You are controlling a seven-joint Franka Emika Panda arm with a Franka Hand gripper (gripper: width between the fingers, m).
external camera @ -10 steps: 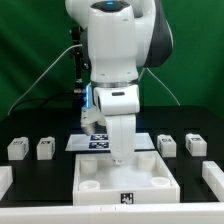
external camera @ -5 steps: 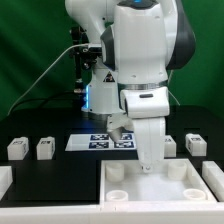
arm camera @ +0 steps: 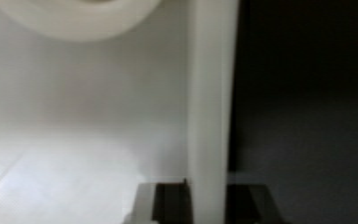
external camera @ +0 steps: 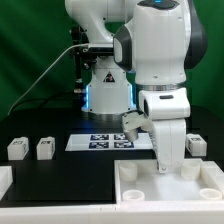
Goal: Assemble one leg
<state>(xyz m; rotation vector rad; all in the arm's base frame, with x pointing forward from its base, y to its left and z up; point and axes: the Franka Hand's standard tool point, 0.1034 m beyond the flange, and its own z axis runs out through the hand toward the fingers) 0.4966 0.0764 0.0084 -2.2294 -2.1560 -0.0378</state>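
Note:
My gripper (external camera: 168, 165) is shut on the far rim of the large flat white tray-like piece (external camera: 140, 190), which lies at the front of the exterior view's right. In the wrist view the rim (arm camera: 208, 100) runs between my dark fingers (arm camera: 171, 203), and a round socket (arm camera: 96, 15) shows inside the piece. Two legs, small white tagged blocks, stand at the exterior view's left (external camera: 17, 148) (external camera: 44, 149). A third leg (external camera: 197, 146) stands at the right, just behind my gripper. The fourth leg is hidden behind the arm.
The marker board (external camera: 100, 141) lies on the black table behind the tray-like piece. Another white part (external camera: 4, 180) shows at the front left edge. The arm's base and cables stand behind the marker board.
My gripper has moved toward the exterior view's right, and the tray-like piece has slid that way with it. The legs have not moved.

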